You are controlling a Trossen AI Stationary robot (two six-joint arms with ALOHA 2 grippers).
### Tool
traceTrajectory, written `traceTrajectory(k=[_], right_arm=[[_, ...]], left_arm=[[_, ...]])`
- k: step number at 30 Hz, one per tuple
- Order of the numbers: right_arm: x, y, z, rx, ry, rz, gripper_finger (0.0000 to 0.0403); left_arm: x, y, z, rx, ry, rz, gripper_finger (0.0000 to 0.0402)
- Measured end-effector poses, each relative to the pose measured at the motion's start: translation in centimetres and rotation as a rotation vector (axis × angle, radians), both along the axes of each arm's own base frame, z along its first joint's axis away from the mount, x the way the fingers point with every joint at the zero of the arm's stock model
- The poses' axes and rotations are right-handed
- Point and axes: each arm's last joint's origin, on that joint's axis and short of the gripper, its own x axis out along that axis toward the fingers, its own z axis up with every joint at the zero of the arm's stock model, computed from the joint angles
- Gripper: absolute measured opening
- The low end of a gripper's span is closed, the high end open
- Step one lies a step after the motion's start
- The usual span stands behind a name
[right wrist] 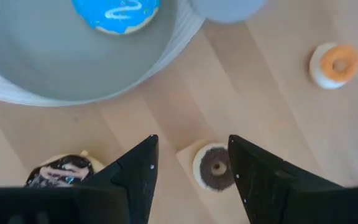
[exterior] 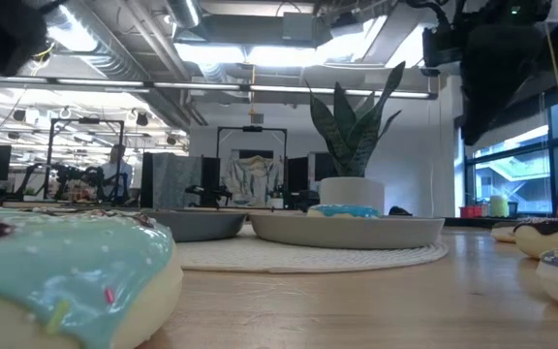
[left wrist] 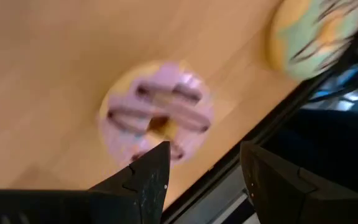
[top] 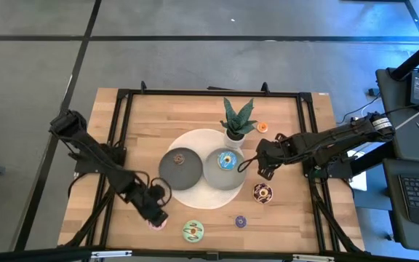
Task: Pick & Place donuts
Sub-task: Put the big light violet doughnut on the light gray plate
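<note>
Hovering with jaws spread and empty, your left gripper (left wrist: 201, 165) sits directly above the pink donut (left wrist: 156, 118), which lies just past the tips at 11 o'clock, near the surface (top: 144, 116) front edge. A ring has no long axis. The green donut (top: 193, 231) lies at 1 o'clock. Your right gripper (right wrist: 188, 158), also spread and empty, waits beside the blue donut (top: 228, 160).

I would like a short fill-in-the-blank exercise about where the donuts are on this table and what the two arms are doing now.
1. The blue donut lies in a grey ____.
2. The left gripper hangs with open jaws over the ____ donut.
3. The green donut lies on the ____, near its front edge.
4. The right gripper holds ____ between its open jaws.

Missing words: dish; pink; table; nothing
</note>
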Motion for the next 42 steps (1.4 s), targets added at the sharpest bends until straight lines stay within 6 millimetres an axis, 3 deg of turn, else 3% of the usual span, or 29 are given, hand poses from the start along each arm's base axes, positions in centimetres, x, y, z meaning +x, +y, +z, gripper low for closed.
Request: traceTrajectory(k=[4,7,15,18,26,31,38,42], right_arm=[[0.1,0.0,0.0,-0.006,-0.007,0.024,0.0196],[0.2,0.0,0.1,-0.006,-0.016,0.028,0.0196],[0.2,0.0,0.0,-0.004,-0.017,0.022,0.0196],[0.2,0.0,0.1,-0.009,-0.024,0.001,0.0196],[0.2,-0.1,0.1,-0.01,-0.034,-0.033,0.0196],[0.2,-0.1,0.1,-0.011,-0.034,-0.032,0.0196],[0.2,-0.1,0.1,-0.011,-0.034,-0.032,0.0196],[0.2,-0.1,0.1,-0.012,-0.034,-0.031,0.0196]], left_arm=[[-0.4,-0.7,-0.6,0.007,0.03,-0.004,0.0178],[-0.3,-0.9,0.0,0.009,0.027,-0.027,0.0171],[1.6,-1.7,6.6,0.138,-0.056,-0.147,0.0142],[2.7,-2.3,7.6,0.246,-0.084,-0.207,0.0126],[3.4,-2.9,5.0,0.392,0.219,-0.195,0.0089],[3.9,-3.3,3.6,0.437,0.247,-0.114,0.0082],[4.2,-3.5,2.8,0.425,0.291,-0.017,0.0093],[4.2,-3.5,2.8,0.41,0.309,0.071,0.0125]])
